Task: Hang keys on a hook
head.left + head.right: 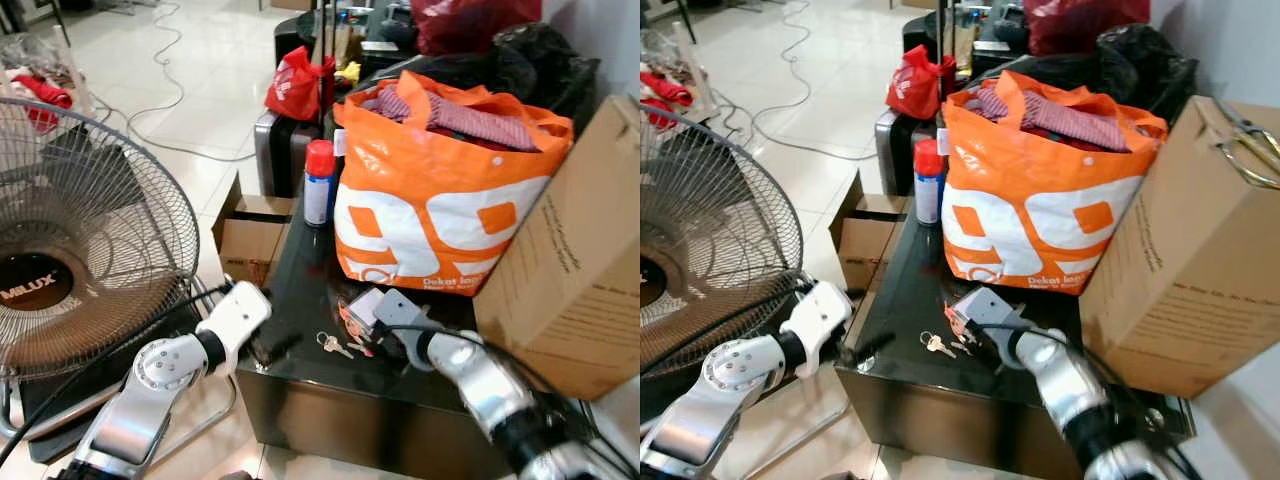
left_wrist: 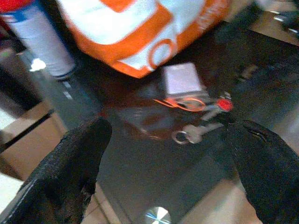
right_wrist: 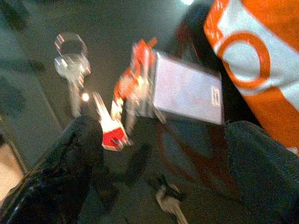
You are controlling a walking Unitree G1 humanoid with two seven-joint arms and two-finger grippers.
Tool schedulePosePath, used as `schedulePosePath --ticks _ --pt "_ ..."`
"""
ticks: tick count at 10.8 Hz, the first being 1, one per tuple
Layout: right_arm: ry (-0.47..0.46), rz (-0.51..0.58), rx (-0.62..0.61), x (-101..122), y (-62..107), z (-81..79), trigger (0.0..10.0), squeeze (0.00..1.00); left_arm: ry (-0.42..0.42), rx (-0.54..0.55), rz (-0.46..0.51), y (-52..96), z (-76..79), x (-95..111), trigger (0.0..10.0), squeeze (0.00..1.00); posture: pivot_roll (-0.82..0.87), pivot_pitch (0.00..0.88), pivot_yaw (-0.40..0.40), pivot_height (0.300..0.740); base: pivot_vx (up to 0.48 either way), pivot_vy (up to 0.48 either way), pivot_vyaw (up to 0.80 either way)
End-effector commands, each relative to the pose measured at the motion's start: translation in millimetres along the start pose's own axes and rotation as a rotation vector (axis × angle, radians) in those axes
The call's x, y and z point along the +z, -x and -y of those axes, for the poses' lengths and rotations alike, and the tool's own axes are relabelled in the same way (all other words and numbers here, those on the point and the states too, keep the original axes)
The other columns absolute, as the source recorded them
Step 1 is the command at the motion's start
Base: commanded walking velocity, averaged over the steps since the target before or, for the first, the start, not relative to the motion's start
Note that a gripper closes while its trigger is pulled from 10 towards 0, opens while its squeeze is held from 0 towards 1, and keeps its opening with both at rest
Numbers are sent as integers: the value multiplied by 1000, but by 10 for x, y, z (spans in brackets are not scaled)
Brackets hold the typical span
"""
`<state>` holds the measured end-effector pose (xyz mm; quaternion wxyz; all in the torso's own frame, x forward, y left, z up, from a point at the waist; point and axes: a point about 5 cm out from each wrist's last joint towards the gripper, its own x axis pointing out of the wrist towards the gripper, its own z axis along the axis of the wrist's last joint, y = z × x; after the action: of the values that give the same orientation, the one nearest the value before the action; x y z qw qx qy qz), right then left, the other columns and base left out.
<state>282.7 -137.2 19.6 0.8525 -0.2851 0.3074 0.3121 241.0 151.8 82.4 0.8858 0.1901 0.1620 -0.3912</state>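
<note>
A bunch of keys (image 1: 337,346) lies near the front edge of a glossy black table (image 1: 300,290). It has a silver key on a ring (image 3: 72,65), a red tag (image 3: 114,137) and a pale card (image 3: 187,91). My right gripper (image 3: 159,175) hovers just over the bunch, open, with one finger on each side of the tag and card. My left gripper (image 1: 272,349) is at the table's front left corner. It is open, points at the keys (image 2: 196,133) and holds nothing.
An orange and white bag (image 1: 440,190) full of clothes stands behind the keys. A big cardboard box (image 1: 570,270) is at the right, and a red-capped spray can (image 1: 318,185) at the back left. A floor fan (image 1: 70,260) and a small carton (image 1: 250,240) stand left of the table.
</note>
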Motion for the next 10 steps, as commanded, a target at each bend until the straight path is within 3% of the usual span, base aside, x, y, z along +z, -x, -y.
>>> schedulePosePath --ticks 1,2,4,10 --pt "20 -9 -2 1 -12 39 3216 0 -10 -20 0 18 13 16 10000 0 -68 8 -16 740 0 0 0" --pt "19 -11 -11 10 -31 56 941 0 -7 -32 0 27 15 20 10000 0 -68 11 -17 740 0 0 0" --pt "25 -23 -20 38 -96 93 0 0 4 -91 -34 61 56 -18 10000 0 -63 23 -22 740 0 0 0" --pt "89 -127 -25 -82 -175 166 0 0 23 -100 -50 102 71 -32 10000 0 -57 51 -29 740 0 0 0"
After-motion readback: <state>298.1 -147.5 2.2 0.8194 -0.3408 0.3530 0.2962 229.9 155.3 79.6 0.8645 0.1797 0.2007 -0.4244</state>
